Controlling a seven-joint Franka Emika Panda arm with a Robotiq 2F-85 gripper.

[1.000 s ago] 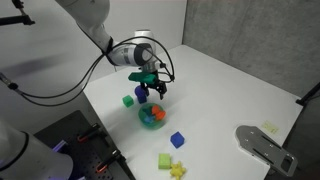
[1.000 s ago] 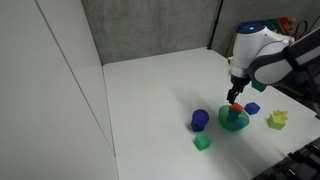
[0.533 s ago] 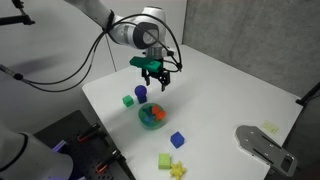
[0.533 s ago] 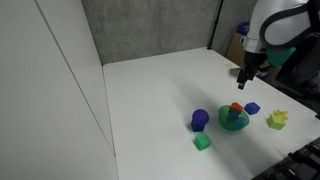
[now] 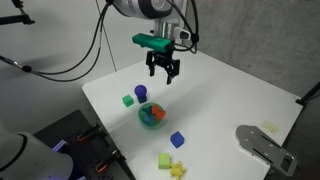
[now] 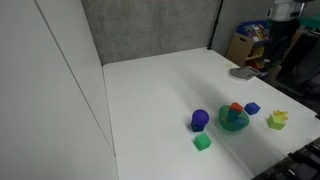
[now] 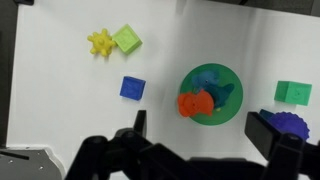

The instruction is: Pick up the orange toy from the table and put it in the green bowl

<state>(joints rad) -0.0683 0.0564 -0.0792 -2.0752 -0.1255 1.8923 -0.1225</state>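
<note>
The orange toy lies in the green bowl, resting at its rim, over the teal inside. It also shows as a red spot in the bowl in both exterior views. The bowl stands on the white table. My gripper is open and empty, well above the table and up behind the bowl. In the wrist view the gripper looks straight down, its two dark fingers spread to either side of the bowl. In an exterior view it is at the upper right.
A blue cube, a yellow-green block and a yellow spiky toy lie on one side of the bowl. A green cube and a purple spiky toy stand on the other side. A grey plate lies near the table's edge.
My gripper has risen from just over the bowl to high above the table. The orange toy stays in the bowl.
</note>
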